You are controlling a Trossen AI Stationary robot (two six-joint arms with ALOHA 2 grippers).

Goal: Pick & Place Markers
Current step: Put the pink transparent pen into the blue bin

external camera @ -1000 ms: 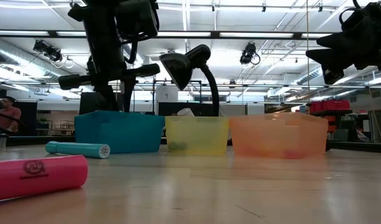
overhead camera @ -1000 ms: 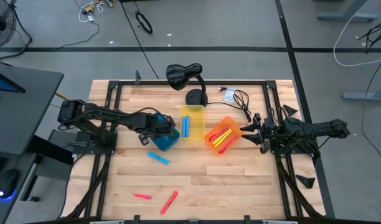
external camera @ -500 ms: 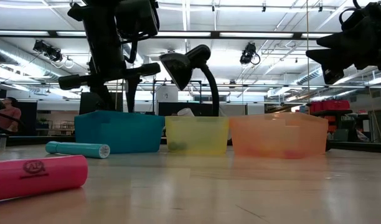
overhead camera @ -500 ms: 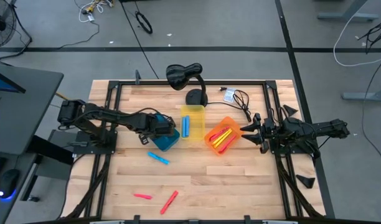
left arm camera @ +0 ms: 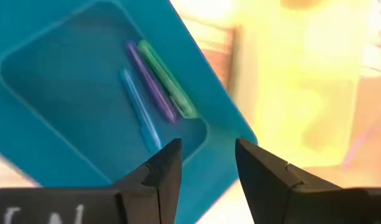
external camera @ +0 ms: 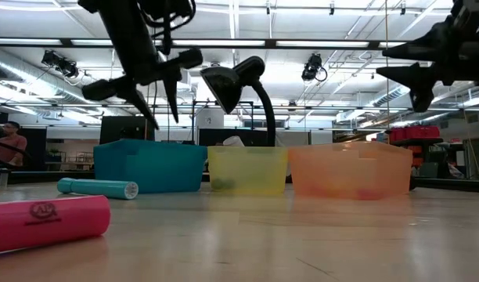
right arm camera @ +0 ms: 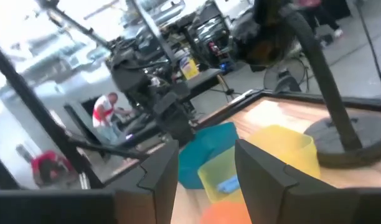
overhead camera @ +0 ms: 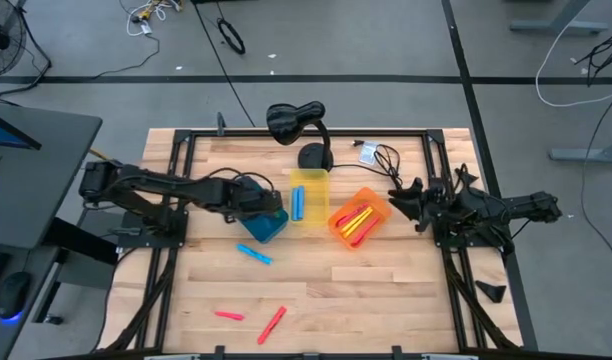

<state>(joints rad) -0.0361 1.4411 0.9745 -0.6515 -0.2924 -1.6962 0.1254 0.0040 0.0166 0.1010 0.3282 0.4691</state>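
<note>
While the left end effector point(overhead camera: 248, 192) hangs over the blue bin point(overhead camera: 266, 226) just left of the frame's centre in the high view, its fingers stand apart with nothing between them; the left wrist view looks straight down past them onto three markers lying on that bin's floor: a blue one point(left arm camera: 141, 112), a purple one point(left arm camera: 152, 84) and a green one point(left arm camera: 169, 81). That reads as a drop just made, so the step in hand is most likely the turn back toward the loose markers.

Three of those lie on the bare table point(overhead camera: 386, 290). A light blue marker point(overhead camera: 253, 255) sits just below the blue bin, and two red-pink markers, one point(overhead camera: 228, 316) at lower left and one point(overhead camera: 272, 323) just to its right, lie well apart from the bins near the bottom edge. The low view shows a teal marker point(external camera: 97, 188) and a pink one point(external camera: 48, 222) at far left. The yellow bin point(overhead camera: 308, 186) at centre holds two blue markers point(overhead camera: 299, 204), and the orange bin point(overhead camera: 358, 218) right of it holds red and yellow ones point(overhead camera: 354, 222).

The right end effector point(overhead camera: 398, 199) waits just right of the orange bin, fingers spread and empty.

The next move probably calls for the left arm to swing toward the lower part of the frame, line its open fingers across the light blue marker's length, descend to the wood, and close on it.
</note>
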